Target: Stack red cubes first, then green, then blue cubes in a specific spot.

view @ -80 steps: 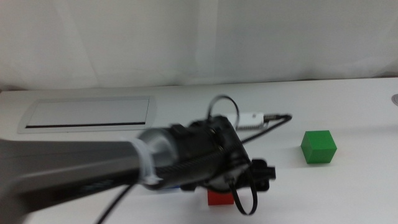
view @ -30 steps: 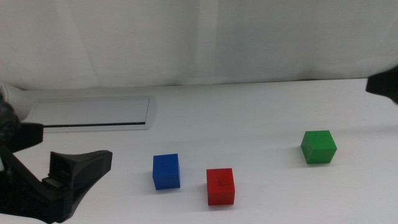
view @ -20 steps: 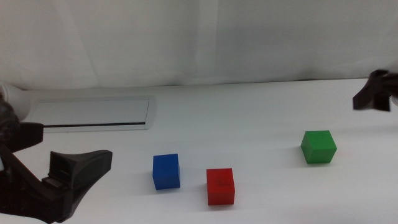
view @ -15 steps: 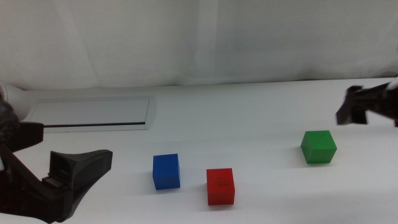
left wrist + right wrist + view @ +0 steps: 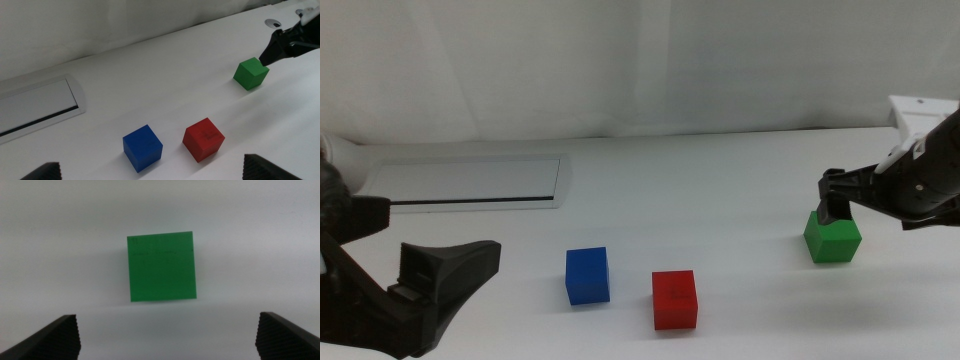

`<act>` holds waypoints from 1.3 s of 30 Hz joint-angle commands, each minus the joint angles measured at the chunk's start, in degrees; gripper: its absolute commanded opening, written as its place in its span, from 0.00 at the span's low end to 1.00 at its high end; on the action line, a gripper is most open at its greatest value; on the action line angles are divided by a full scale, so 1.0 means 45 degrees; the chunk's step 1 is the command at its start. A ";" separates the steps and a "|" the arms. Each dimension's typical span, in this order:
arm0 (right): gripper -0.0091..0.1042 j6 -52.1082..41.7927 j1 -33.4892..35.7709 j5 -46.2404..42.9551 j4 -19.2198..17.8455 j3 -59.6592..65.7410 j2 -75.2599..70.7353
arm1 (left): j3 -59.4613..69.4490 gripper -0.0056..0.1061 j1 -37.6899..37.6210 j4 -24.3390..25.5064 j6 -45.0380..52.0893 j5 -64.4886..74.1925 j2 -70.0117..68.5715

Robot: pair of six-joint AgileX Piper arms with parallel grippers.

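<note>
Three cubes on the white table (image 5: 720, 180), one of each colour: one red cube (image 5: 675, 299), one blue cube (image 5: 587, 275), one green cube (image 5: 833, 236). None stacked, all flat on the tabletop. Blue just beside red toward the left arm's side, a small gap between them; green well apart, over on the right arm's side. One long grey framed panel (image 5: 465, 183) set into the table at the far left.

Right gripper (image 5: 835, 205) directly above the green cube, jaws spread wide, holding nothing; in the right wrist view the green cube (image 5: 161, 266) centred between the two jaw tips, clear table on either side of it, no contact visible. Seen from the left wrist view, the same gripper's (image 5: 272, 50) tip close against the green cube's upper far edge.

Left gripper (image 5: 435, 280) high at the near left, jaws wide apart, empty, well apart from the blue cube.
</note>
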 commanded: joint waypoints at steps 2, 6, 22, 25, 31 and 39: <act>0.91 0.0089 0.0009 -0.0511 -0.0120 -0.0096 0.0526 | 0.0081 0.87 0.0025 -0.0096 -0.0069 -0.0131 -0.0089; 0.91 0.0089 0.0009 -0.0734 -0.0143 -0.0117 0.1091 | 0.0081 0.87 0.0025 -0.0096 -0.0069 -0.0131 -0.0089; 0.86 0.0067 0.0009 -0.1669 -0.0373 -0.0167 0.2028 | 0.0081 0.85 0.0025 -0.0096 -0.0091 -0.0106 -0.0089; 0.86 0.0030 0.0009 -0.1702 -0.0478 -0.0167 0.2028 | 0.0081 0.84 0.0025 -0.0096 -0.0091 -0.0106 -0.0089; 0.86 0.0030 0.0009 -0.1753 -0.0597 -0.0167 0.2028 | 0.0081 0.84 0.0025 -0.0096 -0.0091 -0.0106 -0.0089; 0.86 0.0030 0.0009 -0.2044 -0.0597 -0.0218 0.2348 | 0.0081 0.84 0.0025 -0.0096 -0.0091 -0.0106 -0.0089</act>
